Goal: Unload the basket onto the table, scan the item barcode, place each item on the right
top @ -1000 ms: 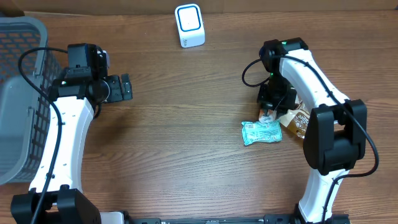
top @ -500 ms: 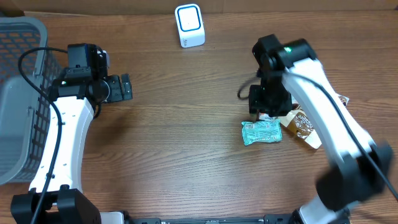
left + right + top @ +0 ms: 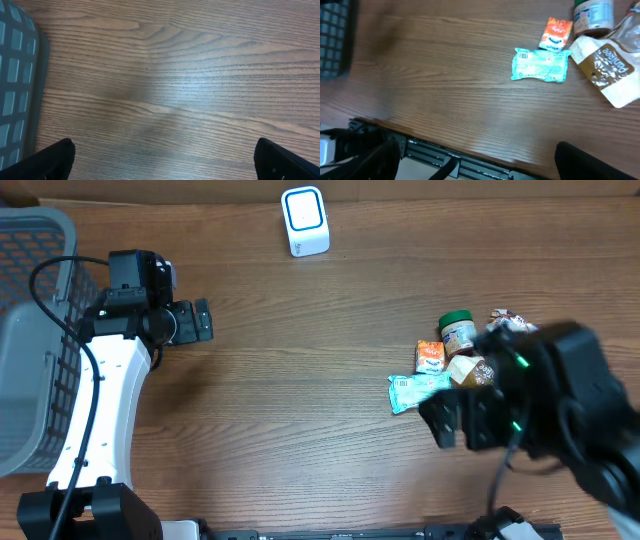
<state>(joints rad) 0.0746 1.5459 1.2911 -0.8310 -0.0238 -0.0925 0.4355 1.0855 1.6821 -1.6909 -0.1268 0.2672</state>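
A teal packet (image 3: pixel 418 391) lies flat on the wooden table, right of centre, with a white label at its left end (image 3: pixel 540 65). The white and blue scanner (image 3: pixel 304 220) stands at the back edge. My right gripper (image 3: pixel 455 422) hangs blurred above the table in front of the packet. In the wrist view it (image 3: pixel 480 165) is open, holds nothing and looks down on the table's front edge. My left gripper (image 3: pixel 196 321) rests at the left, open over bare wood (image 3: pixel 170 160), nothing between its fingers.
Beside the teal packet lie an orange packet (image 3: pixel 430 357), a green-lidded jar (image 3: pixel 457 332) and a brown bag (image 3: pixel 472 370). A grey basket (image 3: pixel 30 330) stands at the left edge. A metal rail (image 3: pixel 470 157) runs under the table front.
My right arm has swung away from the pile towards the table's front right, and its jaws have opened. The jar and orange packet now show. The left arm has not moved.
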